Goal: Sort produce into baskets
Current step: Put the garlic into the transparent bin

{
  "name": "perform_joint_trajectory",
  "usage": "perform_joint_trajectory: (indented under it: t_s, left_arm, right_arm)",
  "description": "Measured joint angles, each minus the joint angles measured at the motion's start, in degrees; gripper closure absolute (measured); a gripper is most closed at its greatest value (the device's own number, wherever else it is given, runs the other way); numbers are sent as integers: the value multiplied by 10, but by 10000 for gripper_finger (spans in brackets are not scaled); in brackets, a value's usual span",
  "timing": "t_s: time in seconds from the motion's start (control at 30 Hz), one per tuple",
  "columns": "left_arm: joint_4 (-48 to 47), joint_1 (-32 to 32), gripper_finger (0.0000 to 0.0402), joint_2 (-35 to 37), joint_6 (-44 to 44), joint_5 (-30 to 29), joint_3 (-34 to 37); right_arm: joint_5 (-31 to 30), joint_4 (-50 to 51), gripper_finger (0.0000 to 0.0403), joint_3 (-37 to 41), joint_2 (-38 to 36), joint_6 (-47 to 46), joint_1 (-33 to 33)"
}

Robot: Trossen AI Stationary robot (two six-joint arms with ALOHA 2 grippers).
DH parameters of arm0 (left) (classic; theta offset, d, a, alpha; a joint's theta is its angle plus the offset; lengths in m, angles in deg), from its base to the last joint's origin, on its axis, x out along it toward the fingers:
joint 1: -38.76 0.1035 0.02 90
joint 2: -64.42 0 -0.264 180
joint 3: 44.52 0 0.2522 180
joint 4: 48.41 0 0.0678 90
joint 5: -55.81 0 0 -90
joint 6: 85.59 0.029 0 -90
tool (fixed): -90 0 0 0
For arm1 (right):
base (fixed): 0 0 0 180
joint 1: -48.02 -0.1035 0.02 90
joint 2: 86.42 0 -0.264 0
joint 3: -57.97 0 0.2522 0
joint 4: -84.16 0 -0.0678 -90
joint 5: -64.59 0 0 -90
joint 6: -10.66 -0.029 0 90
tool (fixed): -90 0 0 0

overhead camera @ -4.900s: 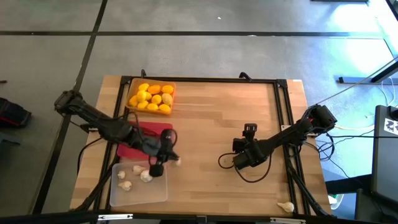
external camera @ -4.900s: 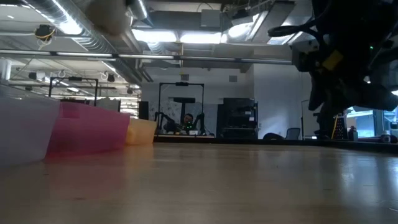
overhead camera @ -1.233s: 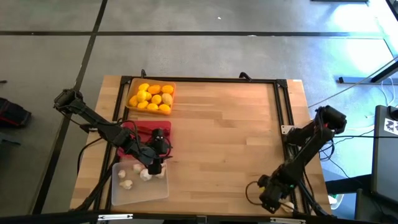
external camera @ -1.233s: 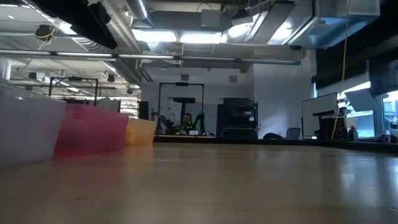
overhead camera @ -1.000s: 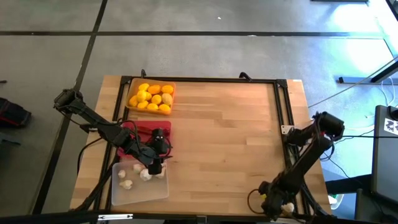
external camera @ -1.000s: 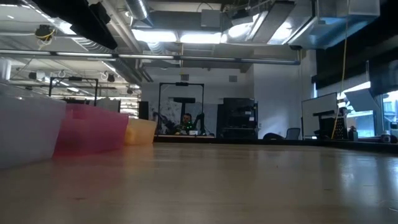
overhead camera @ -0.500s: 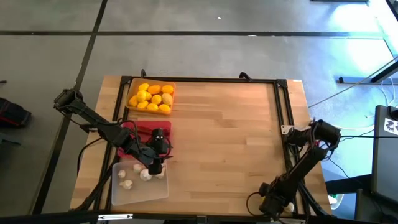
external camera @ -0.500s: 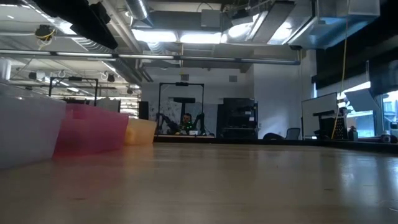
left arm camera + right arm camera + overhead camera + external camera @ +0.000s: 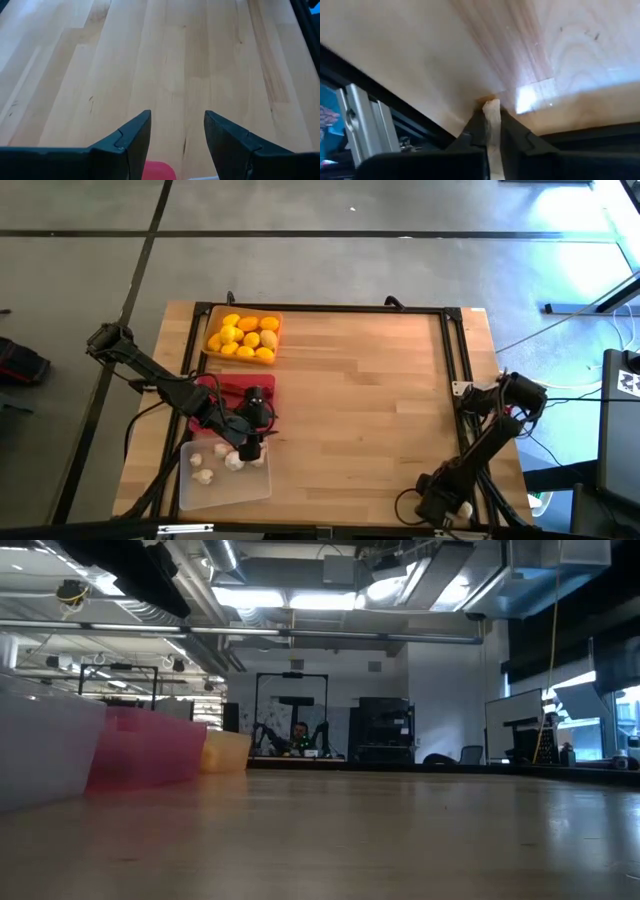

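Note:
The orange basket [image 9: 243,335] at the far left is filled with yellow lemons. The red basket [image 9: 236,387] sits nearer, partly under my left arm. The clear basket [image 9: 225,480] at the near left holds several white garlic bulbs [image 9: 203,476]. My left gripper [image 9: 177,131] stands open above the clear basket's far right corner, with nothing between its fingers. My right gripper [image 9: 491,116] is at the table's near right corner, shut on a white garlic bulb [image 9: 463,510] that lies there. My right gripper pinches a narrow white part of the garlic bulb [image 9: 491,109] between its two fingers [image 9: 476,127]. That part reaches just past the fingertips. The fingers come down at a slant beside the table's black frame rail. The gripper itself hides whether the bulb rests on the table.
A black frame rail [image 9: 462,360] runs along the table's right side and another along the far side. Bare wood [image 9: 360,400] lies between the baskets and my right arm. In the low view, the clear [image 9: 40,755], pink [image 9: 150,745] and orange [image 9: 228,750] baskets stand in a row at the left.
My right arm has sunk lower, and its gripper has shifted far to the right and toward the near edge, at the garlic bulb in the near right corner. My left arm has sunk a little, and its gripper has opened.

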Motion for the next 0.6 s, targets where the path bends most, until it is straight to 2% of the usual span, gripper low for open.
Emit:
perform_joint_trajectory:
  t_s: [0.13,0.47,0.6]
  left_arm:
    - [13,0,222,0,1,0,0]
    - [25,0,222,0,2,0,0]
    - [27,3,222,0,2,-17,0]
  right_arm:
    - [-41,10,396,1,-17,32,13]
    - [-257,133,391,-13,-112,119,68]
    - [-366,187,390,-13,-164,161,99]
